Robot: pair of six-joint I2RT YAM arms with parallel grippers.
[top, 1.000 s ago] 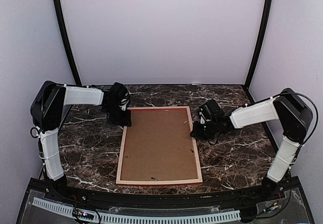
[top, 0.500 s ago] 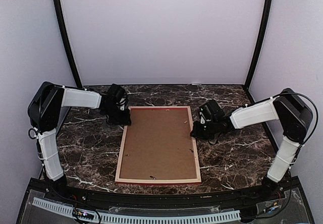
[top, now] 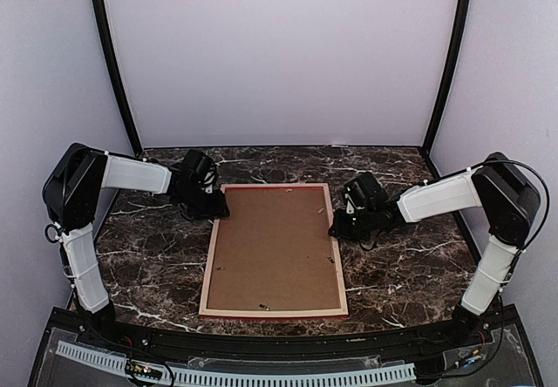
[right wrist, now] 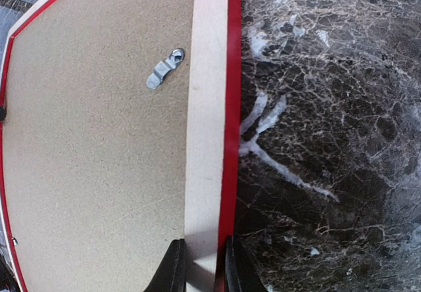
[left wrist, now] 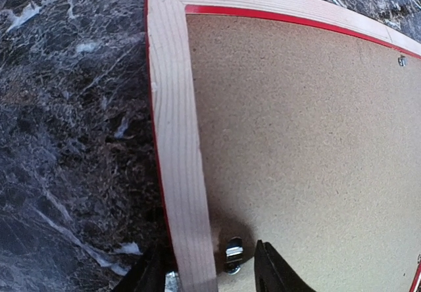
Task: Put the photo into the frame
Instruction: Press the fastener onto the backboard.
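**A:** Which step is this?

**B:** Work on the back, I'd say. The frame [top: 210,269] lies face down in the middle of the bench [top: 401,265], pale wood side up, with the brown backing board [top: 275,247] sitting inside it. The left tool [left wrist: 210,275] is at the far left corner with its fingers apart. One is outside the frame's edge and the other is over the board, and a small metal clip [left wrist: 232,252] lies between them.

**A:** And the other arm?

**B:** The right tool [right wrist: 200,269] is closed on the frame's right side, one finger on each face of that edge. It looks like it's steadying the frame.

**A:** So what does the next move call for?

**B:** Probably turning that clip with a fingertip while the right side stays pinned. The clip is small and sits tight against the wood, so the finger needs to catch it without riding up onto the frame or sliding the whole thing across the bench.

**A:** Where's the photo?

**B:** It isn't in view in any of the pictures. It may be under the board or somewhere else, I can't tell which. So I can't say whether the back is being opened or fastened.

**A:** Anything else that's unclear?

**B:** The left wrist view cuts off the fingers at its bottom edge, so whether either one touches the clip is uncertain. A second clip [right wrist: 164,70] shows in the right wrist view, turned at a slant. I can't tell whether it locks anything.
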